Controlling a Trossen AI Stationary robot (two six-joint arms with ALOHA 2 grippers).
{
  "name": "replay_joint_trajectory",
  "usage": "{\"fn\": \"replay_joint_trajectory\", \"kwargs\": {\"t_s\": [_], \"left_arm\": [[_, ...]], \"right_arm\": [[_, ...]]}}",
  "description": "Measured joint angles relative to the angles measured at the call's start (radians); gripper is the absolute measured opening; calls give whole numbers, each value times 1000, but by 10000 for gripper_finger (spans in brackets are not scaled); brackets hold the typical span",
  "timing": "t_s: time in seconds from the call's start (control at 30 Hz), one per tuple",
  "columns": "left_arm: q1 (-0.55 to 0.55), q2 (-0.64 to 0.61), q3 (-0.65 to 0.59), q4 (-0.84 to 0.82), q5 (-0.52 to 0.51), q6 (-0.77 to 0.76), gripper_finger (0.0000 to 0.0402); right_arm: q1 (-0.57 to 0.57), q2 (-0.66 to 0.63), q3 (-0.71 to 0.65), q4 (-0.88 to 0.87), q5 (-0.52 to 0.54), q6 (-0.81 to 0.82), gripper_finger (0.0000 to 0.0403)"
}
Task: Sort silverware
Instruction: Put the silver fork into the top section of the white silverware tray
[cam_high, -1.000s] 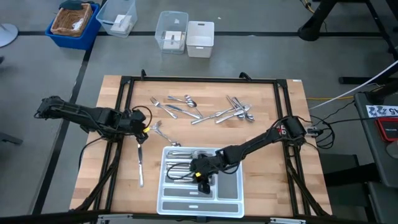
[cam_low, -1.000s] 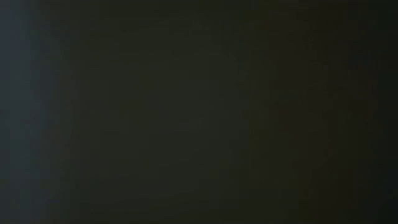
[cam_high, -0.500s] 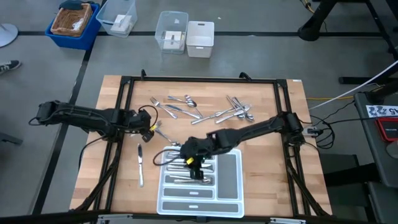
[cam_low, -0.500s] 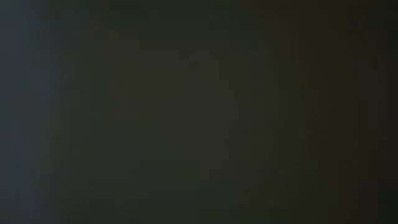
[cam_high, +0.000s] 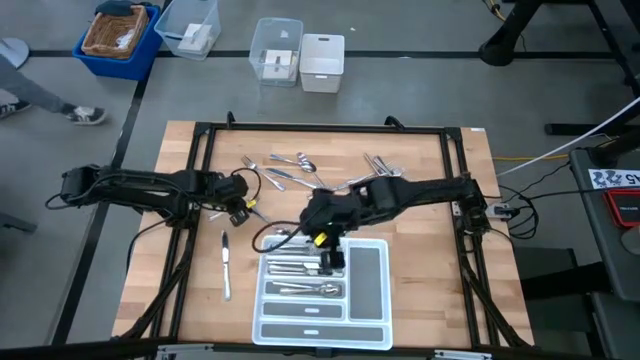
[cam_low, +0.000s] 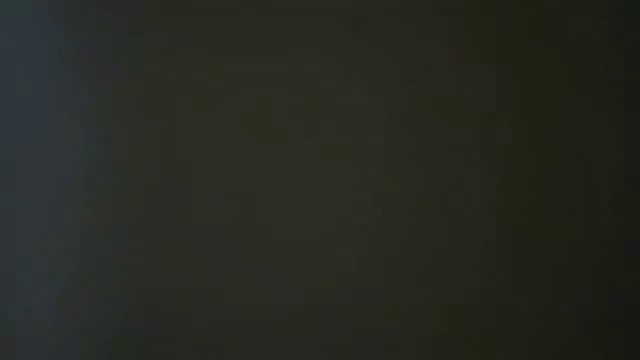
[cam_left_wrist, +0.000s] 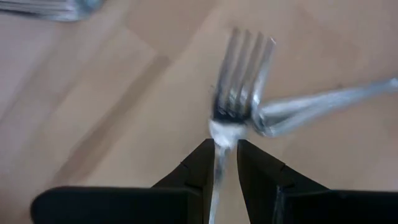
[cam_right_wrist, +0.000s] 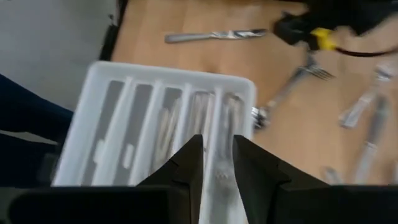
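A fork (cam_left_wrist: 239, 93) lies on the tabletop (cam_high: 470, 290) just left of centre, its handle running back between the fingers of the left end effector (cam_left_wrist: 225, 163) and its tines pointing away from that end effector; a second piece crosses it at the neck. The left end effector (cam_high: 243, 204) is part open over the fork's handle. A knife (cam_high: 226, 264) lies alone lower left, long axis running toward the front edge. Loose silverware (cam_high: 375, 180) is scattered across the far middle of the tabletop in two clusters, lying at mixed angles. More pieces lie in the left compartments of the white tray (cam_high: 370, 275), lengthwise across it. The right end effector (cam_high: 326, 240) hangs over the tray's far edge with its fingers a narrow gap apart (cam_right_wrist: 214, 163) and nothing between them.
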Motion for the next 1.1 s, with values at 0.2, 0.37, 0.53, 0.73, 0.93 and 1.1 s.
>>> {"fn": "replay_joint_trajectory", "kwargs": {"t_s": [0.2,0.37,0.53,0.73,0.93,1.1], "left_arm": [[20,50,0,-2,39,17,59],[26,116,0,-3,40,16,59],[26,165,4,4,37,12,59],[25,200,6,7,32,9,59],[26,204,6,9,59,22,21],[26,205,5,9,67,-9,11]], "right_arm": [[-7,-74,-10,-128,114,-38,88],[-35,-123,-11,-274,202,-39,88],[-91,-160,-11,-332,214,-48,88],[-164,-163,-11,-342,214,-134,88],[-240,-163,-11,-343,167,-202,88],[-300,-163,-11,-364,165,-227,88]]}}
